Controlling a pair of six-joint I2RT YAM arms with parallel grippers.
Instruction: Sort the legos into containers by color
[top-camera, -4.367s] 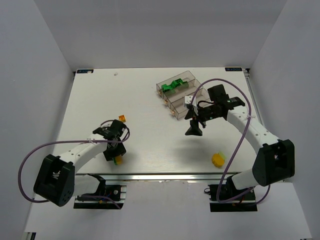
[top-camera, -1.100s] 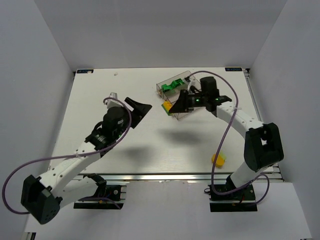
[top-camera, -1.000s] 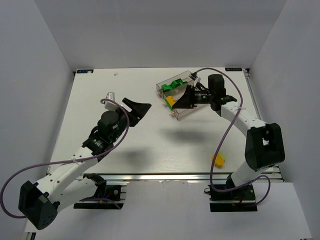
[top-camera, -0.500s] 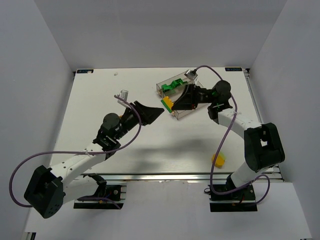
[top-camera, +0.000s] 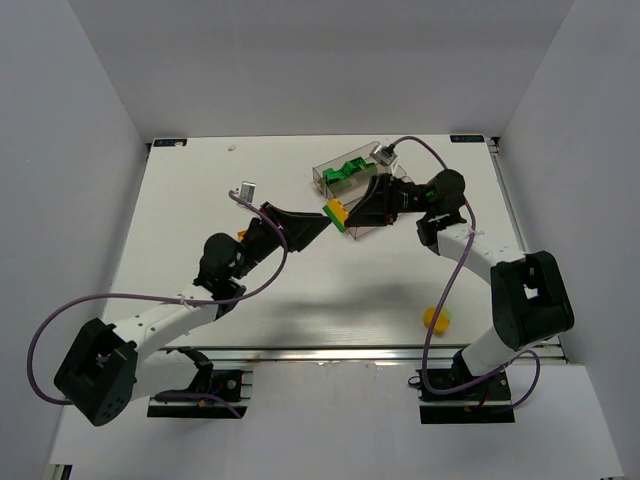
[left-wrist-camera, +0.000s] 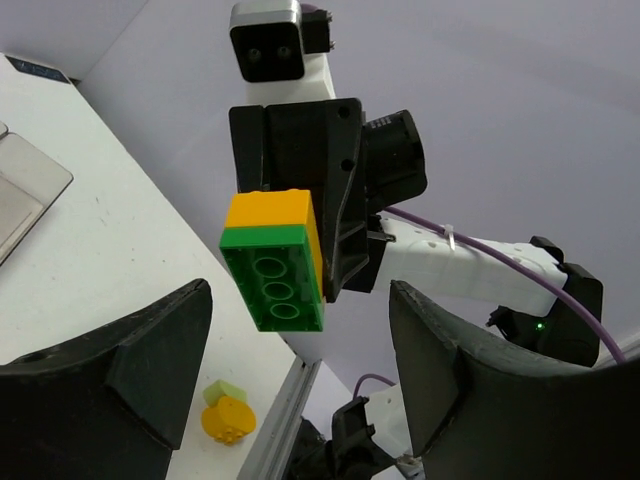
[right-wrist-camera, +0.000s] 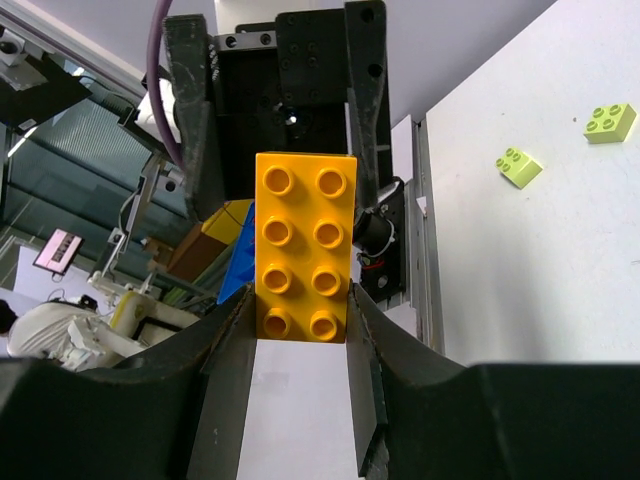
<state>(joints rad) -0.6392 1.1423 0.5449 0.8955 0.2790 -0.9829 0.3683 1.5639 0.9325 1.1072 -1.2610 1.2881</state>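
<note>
My right gripper (top-camera: 356, 210) is shut on a two-layer stack of legos (top-camera: 337, 213), orange-yellow over green, held in the air left of the containers (top-camera: 380, 152). In the right wrist view the stack's studded orange face (right-wrist-camera: 305, 245) sits clamped between the fingers. My left gripper (top-camera: 318, 226) is open and faces the stack from the left, a short gap away. In the left wrist view the stack (left-wrist-camera: 275, 262) hangs just beyond my open left gripper (left-wrist-camera: 300, 345). Dark green legos (top-camera: 345, 170) lie in the far trough.
A yellow brick with a pale green one (top-camera: 436, 319) lies on the table near the front right, also seen as the yellow brick (left-wrist-camera: 225, 418). Two pale yellow-green bricks (right-wrist-camera: 520, 167) (right-wrist-camera: 610, 122) rest on the table. A small orange brick (top-camera: 243, 236) sits beside the left arm.
The left arm has reached rightward and raised its open gripper up to the stack. The right gripper has risen and closed on the stack, which was down at the left gripper before.
</note>
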